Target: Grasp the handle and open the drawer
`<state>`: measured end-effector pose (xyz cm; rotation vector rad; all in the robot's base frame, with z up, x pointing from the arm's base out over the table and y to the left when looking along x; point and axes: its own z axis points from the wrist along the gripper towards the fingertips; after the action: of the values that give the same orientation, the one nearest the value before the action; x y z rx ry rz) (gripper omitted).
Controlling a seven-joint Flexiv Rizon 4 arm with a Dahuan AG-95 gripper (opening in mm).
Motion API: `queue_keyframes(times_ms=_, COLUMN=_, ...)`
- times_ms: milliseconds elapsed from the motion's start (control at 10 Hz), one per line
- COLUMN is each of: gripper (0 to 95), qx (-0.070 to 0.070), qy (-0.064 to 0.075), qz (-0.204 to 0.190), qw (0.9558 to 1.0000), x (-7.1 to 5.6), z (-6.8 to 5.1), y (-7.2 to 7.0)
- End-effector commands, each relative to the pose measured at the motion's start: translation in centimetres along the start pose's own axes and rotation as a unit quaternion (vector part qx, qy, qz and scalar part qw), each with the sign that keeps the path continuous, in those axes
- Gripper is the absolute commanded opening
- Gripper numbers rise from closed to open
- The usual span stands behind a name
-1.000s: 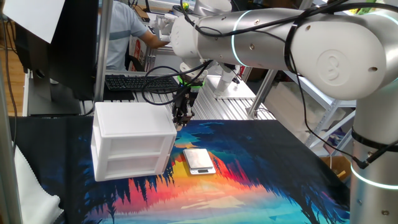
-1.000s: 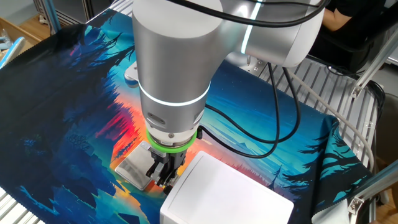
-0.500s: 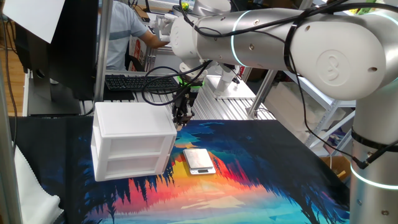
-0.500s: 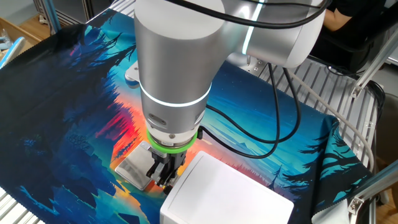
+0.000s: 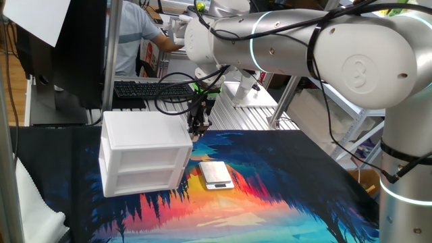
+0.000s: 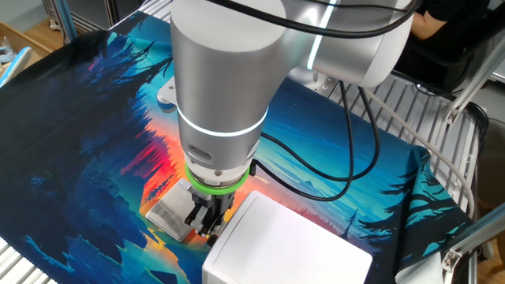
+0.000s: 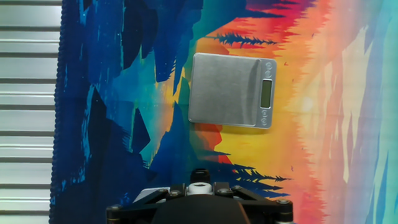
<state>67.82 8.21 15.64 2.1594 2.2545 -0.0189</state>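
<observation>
A white two-tier cabinet (image 5: 138, 128) stands at the left of the colourful mat. Its upper tier, the drawer (image 5: 145, 156), looks pushed in. My gripper (image 5: 196, 129) hangs at the cabinet's upper right corner, on the side that faces the scale. In the hand view the handle (image 7: 200, 185), a small white nub, sits between the two dark fingers (image 7: 177, 188), which are shut on it. From the other fixed view the gripper (image 6: 207, 223) is pressed against the cabinet's near edge (image 6: 237, 221), and the arm hides the handle.
A flat silver scale (image 5: 215, 173) lies on the mat just beyond the gripper, the same scale (image 7: 231, 90) seen ahead in the hand view. A black keyboard (image 5: 152, 88) and a seated person (image 5: 131, 40) are behind the cabinet. Slatted metal tabletop (image 7: 28, 93) borders the mat.
</observation>
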Motion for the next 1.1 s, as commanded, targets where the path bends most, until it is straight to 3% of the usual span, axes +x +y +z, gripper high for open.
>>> queue_keyframes(times_ms=100, gripper=0.0, qx=-0.001, qy=0.000, qz=-0.004, qw=1.0000, x=-0.3, z=0.1, y=0.0)
queue_keyframes(times_ms=1100, gripper=0.0, qx=-0.002, qy=0.000, qz=-0.019, qw=0.9998, x=-1.5, z=0.1, y=0.2)
